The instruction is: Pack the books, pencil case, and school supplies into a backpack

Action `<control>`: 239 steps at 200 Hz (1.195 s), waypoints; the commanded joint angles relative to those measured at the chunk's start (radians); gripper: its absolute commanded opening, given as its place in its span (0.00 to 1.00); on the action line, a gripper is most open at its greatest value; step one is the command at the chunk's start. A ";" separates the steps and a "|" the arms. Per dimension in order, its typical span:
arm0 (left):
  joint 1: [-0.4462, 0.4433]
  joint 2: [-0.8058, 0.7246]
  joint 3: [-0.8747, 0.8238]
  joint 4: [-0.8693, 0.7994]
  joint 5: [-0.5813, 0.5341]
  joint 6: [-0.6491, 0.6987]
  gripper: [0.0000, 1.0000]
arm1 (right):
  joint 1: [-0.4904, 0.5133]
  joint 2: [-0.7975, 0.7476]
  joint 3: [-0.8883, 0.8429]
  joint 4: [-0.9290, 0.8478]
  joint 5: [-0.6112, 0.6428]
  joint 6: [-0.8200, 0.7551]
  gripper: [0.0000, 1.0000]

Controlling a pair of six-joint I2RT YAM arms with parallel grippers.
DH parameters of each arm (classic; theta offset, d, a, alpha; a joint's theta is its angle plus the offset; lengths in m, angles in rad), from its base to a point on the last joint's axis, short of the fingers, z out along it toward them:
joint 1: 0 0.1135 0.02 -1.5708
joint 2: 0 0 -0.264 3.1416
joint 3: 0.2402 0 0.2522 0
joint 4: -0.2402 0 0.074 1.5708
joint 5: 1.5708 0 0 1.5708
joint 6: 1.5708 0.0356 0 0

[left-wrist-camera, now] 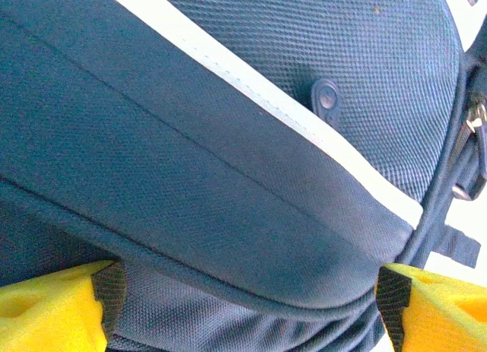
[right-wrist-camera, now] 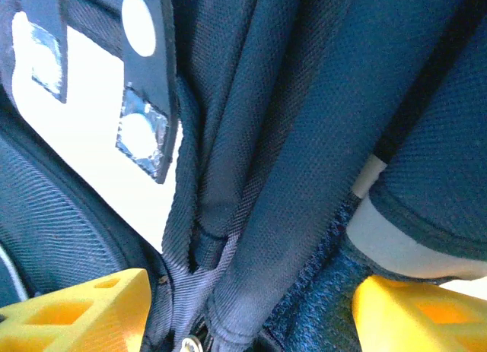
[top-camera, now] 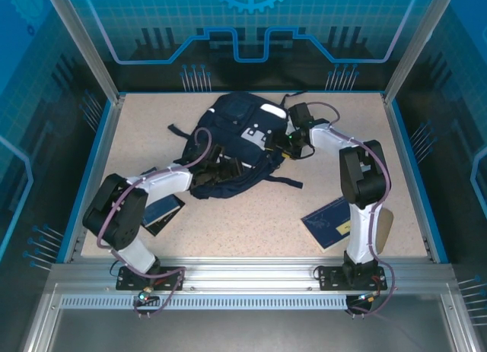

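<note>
- The backpack (top-camera: 236, 118) lay at the table's (top-camera: 137, 131) centre. One of the books (top-camera: 163, 213) sat at its 8 o'clock, partly under the left arm, and another at its 4 o'clock.
- The left gripper (top-camera: 221, 168) was at the bag's 7 o'clock and the right gripper (top-camera: 280, 143) at its 3 o'clock. Both had their jaws standing wide with navy fabric between them. Whether either was actually pinching the cloth could not be told.
- The step appeared to be taking hold of the bag to open its mouth. Doing it well probably meant each gripper biting a full fold near the opening rather than a loose strap. The two would then draw apart evenly toward 9 and 3 so the bag did not slide.
- The top view gave the books and the arms' layout.
- The left wrist view added a white stripe (left-wrist-camera: 251, 93) and a small tab (left-wrist-camera: 327, 101) on a smooth bulging panel.
- The right wrist view showed bunched folds beside the white dotted patch (right-wrist-camera: 99, 124).
</note>
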 commanded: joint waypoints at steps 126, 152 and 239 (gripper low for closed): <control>-0.218 0.061 0.440 -0.593 -0.253 0.683 0.99 | -0.112 -0.594 -0.457 -0.047 0.092 -0.021 1.00; -0.226 0.181 0.553 -0.619 -0.275 0.677 0.85 | -0.153 -0.630 -0.507 -0.043 0.076 0.000 1.00; -0.234 0.375 0.672 -0.678 -0.341 0.682 0.61 | -0.200 -0.639 -0.556 -0.027 0.020 0.036 1.00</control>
